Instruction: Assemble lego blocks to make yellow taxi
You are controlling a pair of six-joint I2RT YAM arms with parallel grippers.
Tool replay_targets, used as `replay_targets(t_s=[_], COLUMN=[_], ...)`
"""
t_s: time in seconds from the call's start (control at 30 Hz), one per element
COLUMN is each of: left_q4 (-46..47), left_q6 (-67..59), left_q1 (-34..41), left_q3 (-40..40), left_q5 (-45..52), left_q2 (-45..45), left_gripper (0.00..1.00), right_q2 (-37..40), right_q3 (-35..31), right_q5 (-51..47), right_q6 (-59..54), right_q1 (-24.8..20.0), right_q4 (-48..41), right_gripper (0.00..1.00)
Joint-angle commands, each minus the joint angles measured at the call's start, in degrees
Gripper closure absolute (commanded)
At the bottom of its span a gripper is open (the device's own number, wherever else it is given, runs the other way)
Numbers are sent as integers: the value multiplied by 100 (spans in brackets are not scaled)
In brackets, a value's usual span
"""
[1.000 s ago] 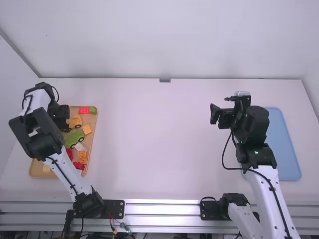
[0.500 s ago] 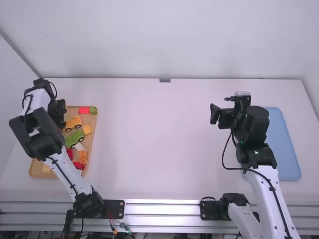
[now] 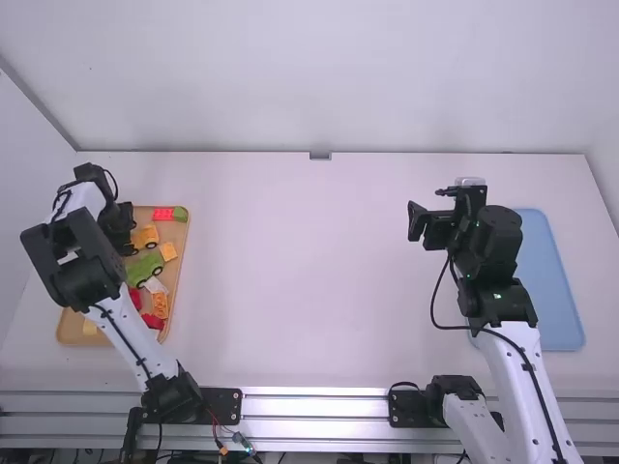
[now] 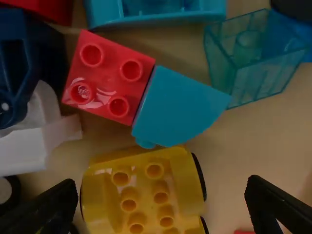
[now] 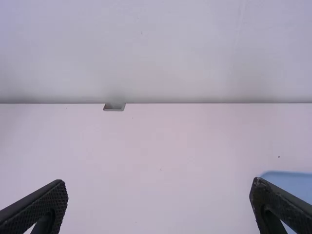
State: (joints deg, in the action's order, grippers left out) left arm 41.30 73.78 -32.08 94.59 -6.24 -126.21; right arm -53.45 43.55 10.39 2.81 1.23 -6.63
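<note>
Currently, we're hovering left fingers point(image 4: 44, 207) wide apart over the tray point(image 3: 68, 329), where the yellow wheeled base point(image 4: 187, 187) is lying; descending askew (right fingers point(image 5: 46, 199) are also hanging wide) could be shoving the curved brick point(image 4: 178, 107) just beside it.

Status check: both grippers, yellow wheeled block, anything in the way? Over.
Left gripper open above yellow wheeled block, empty. Right gripper open, empty, over table. Red brick and curved piece close beside block.
</note>
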Motion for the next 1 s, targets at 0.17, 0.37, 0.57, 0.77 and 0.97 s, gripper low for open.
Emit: replay_targets(t_s=[0.17, 0.37, 0.57, 0.77, 0.97], left_q4=[-125, -153, -254, -448, 210], left_q6=[302, 564, 595, 570, 400], left_q1=[52, 59, 57, -94, -286], left_q3=[-367, -428, -422, -420, 42], left_q5=[-2, -22, 85, 632, 1123], left_q2=[-35, -35, -35, 28, 98], left_gripper=[15, 26, 40, 43, 55], right_q2=[-13, -13, -13, -13, -13], right_q3=[223, 223, 223, 223, 223], right_q5=[31, 31, 31, 26, 28], right_q6=[-2, 0, -2, 0, -2], right_q1=[31, 31, 31, 33, 33], right_q4=[11, 11, 11, 9, -2], right_gripper=[1, 1, 1, 1, 1])
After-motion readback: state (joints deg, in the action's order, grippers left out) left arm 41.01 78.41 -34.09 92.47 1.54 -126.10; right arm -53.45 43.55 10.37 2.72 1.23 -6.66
